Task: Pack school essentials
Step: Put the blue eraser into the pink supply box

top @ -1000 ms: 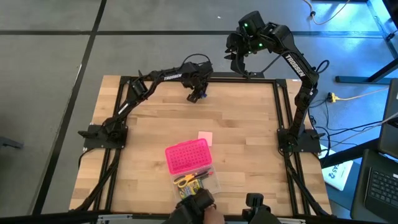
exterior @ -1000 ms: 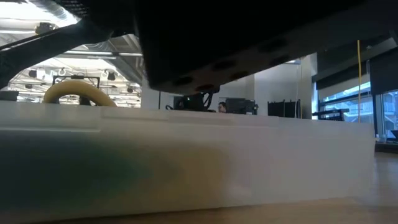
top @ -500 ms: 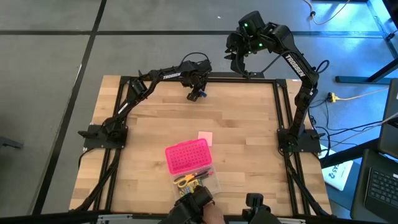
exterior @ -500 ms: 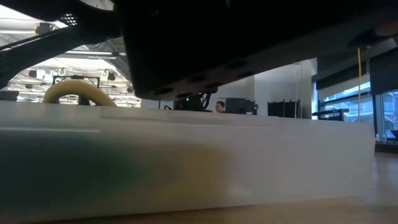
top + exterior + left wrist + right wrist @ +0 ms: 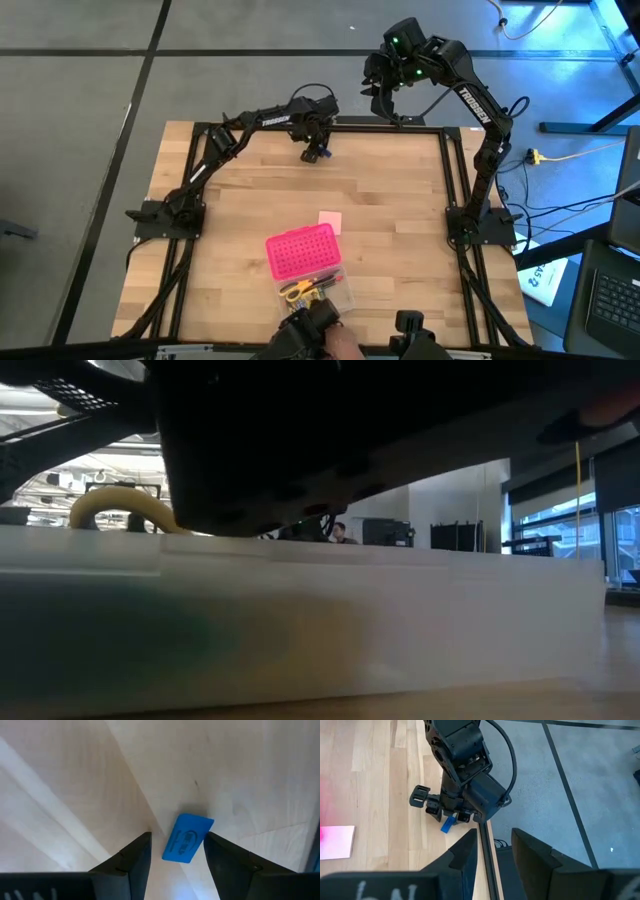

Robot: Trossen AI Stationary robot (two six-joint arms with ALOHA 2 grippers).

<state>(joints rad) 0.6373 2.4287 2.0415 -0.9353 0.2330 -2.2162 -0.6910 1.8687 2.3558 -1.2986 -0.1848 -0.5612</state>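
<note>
The left end effector [image 5: 174,852] stands low over the far part of the wooden table [image 5: 400,200], its fingers part-open around the small flat blue rubber-like piece [image 5: 187,838], probably to pick it up for packing. The right end effector [image 5: 492,851], narrow and empty, waits beyond the far edge. Near the front, a person's hand [image 5: 310,335] is on a black handle in front of the bright pink dotted box [image 5: 300,250], with the pale pink square pad [image 5: 329,221] just beside it.

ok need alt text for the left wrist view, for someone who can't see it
A small blue eraser sits between the left gripper's two dark fingers, seen from just above the pale wooden table. The jaws stand either side of it with gaps showing, so a firm grip cannot be confirmed.
</note>
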